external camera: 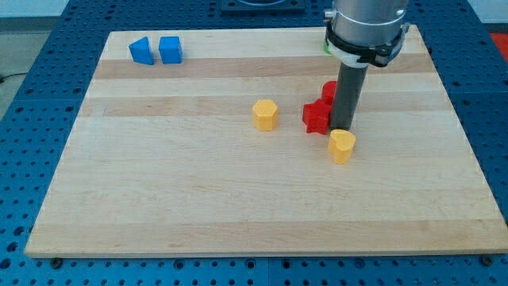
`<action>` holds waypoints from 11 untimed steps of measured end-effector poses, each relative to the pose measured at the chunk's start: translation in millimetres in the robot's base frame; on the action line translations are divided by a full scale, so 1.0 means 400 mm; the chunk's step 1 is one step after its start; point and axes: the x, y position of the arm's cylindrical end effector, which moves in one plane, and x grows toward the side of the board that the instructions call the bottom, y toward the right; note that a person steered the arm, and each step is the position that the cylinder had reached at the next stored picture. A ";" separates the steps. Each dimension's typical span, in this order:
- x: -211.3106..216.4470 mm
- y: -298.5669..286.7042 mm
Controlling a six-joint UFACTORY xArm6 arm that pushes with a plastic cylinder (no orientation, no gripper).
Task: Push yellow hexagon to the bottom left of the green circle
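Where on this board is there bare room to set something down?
The whole strip below the yellow hexagon and yellow heart is bare, as is the left side under the two blue blocks. It is crowded right of centre, where my tip stands between the red blocks and the heart.

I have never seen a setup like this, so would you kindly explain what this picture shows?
This is one camera view of a wooden board. The grey machine at the view's top is a robot arm ending in a dark rod. It has no gripper and holds nothing; my tip only pushes blocks. It stands just above a yellow heart-like block and right of two red blocks. The yellow hexagon lies farther left. Two blue blocks sit at the top left. A sliver of green shows behind the arm.
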 end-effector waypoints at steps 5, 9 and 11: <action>-0.184 -0.262; -0.279 -0.328; -0.386 -0.347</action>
